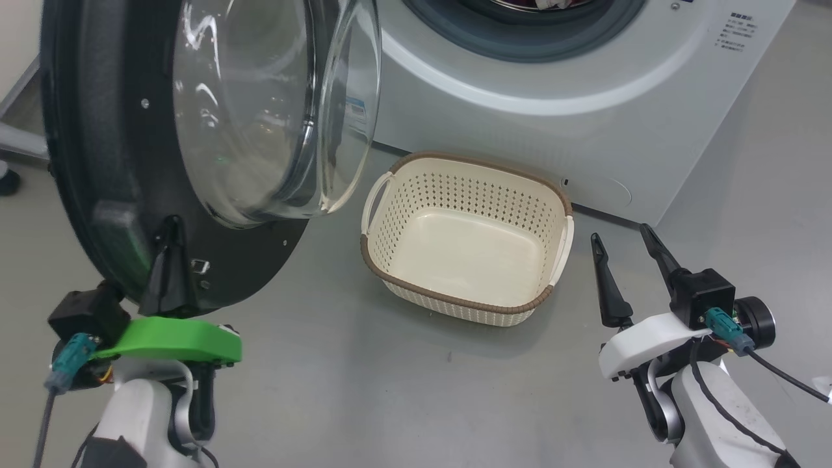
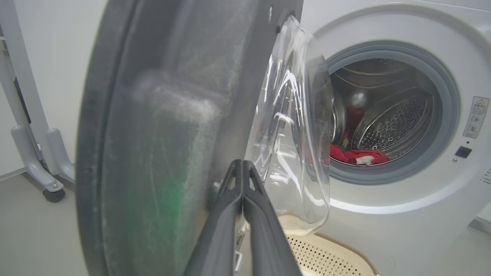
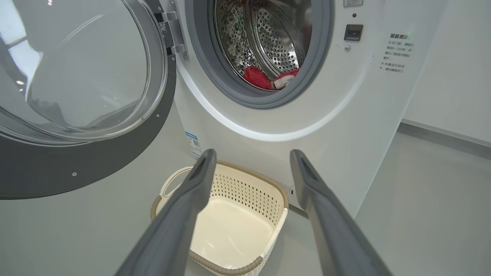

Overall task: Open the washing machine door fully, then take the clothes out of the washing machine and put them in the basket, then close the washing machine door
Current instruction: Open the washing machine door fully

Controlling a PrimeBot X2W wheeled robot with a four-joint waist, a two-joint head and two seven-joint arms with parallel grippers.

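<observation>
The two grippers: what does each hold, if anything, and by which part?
Nothing is held. The left gripper is shut, its tips at the inner black rim of the washing machine door, not clamping it. The right gripper is open and empty.

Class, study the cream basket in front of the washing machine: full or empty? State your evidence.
Empty. The basket shows a bare cream floor, and the red clothes lie inside the washing machine.
</observation>
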